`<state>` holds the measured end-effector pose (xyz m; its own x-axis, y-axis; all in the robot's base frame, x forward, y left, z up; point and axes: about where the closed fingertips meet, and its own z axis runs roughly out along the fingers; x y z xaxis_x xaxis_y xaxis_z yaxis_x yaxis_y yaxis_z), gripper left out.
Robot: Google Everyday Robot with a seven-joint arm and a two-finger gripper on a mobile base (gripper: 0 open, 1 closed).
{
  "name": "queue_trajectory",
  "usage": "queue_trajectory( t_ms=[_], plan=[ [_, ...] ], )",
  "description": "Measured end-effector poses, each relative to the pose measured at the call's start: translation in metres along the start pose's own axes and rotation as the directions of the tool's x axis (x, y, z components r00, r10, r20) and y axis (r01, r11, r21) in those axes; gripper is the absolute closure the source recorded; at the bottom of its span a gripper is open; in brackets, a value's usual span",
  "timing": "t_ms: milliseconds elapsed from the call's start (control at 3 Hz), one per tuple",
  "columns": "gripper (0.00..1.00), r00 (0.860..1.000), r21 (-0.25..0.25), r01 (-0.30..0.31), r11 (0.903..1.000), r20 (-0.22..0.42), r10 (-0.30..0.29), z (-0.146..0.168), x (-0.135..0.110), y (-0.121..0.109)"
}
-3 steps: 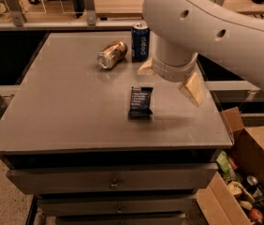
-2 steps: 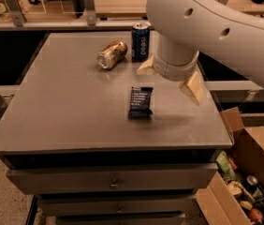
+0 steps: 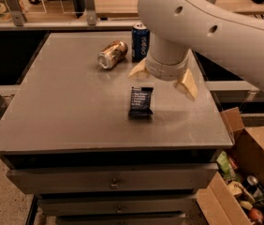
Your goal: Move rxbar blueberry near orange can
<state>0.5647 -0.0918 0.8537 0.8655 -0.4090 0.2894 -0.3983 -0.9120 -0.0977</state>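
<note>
Navy-blue rxbar blueberry (image 3: pixel 141 101) is seen lying flat at centre frame on the grey tabletop (image 3: pixel 66 102), long side running roughly top to bottom of the frame. Orange can (image 3: pixel 112 54) is tipped on its side in the upper middle, up and left of the bar and well apart from it. A blue Pepsi can (image 3: pixel 140 35) stands upright just right of it. The tool (image 3: pixel 162 84) hangs above the tabletop just up and right of the bar, tan fingers (image 3: pixel 187 83) spread wide, nothing held.

Step in hand is judged to be the approach for the grasp; the bar is not yet touched. For a clean pick, the tool should be centred over the wrapper and the fingers lined up across the short sides, since the bar is flat and thin. A low descent is needed so the fingertips get under the wrapper edges; a slippery foil is likely to be pushed away otherwise.

For the carry, a path toward the upper left is called for, with the Pepsi can avoided. The orange can may roll if nudged, so the bar is best set down beside it without contact.

An open cardboard box (image 3: pixel 249 172) of clutter is noted at lower right, off the tabletop.
</note>
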Motion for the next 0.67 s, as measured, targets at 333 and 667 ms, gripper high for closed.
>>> queue_trajectory(
  t_ms=[333, 667],
  plan=[
    [0.00, 0.995, -0.024, 0.091, 0.9955, 0.033, -0.090, 0.006, -0.009, -0.011],
    [0.00, 0.985, -0.034, 0.162, 0.9863, 0.066, -0.159, 0.011, -0.020, -0.023]
  ],
)
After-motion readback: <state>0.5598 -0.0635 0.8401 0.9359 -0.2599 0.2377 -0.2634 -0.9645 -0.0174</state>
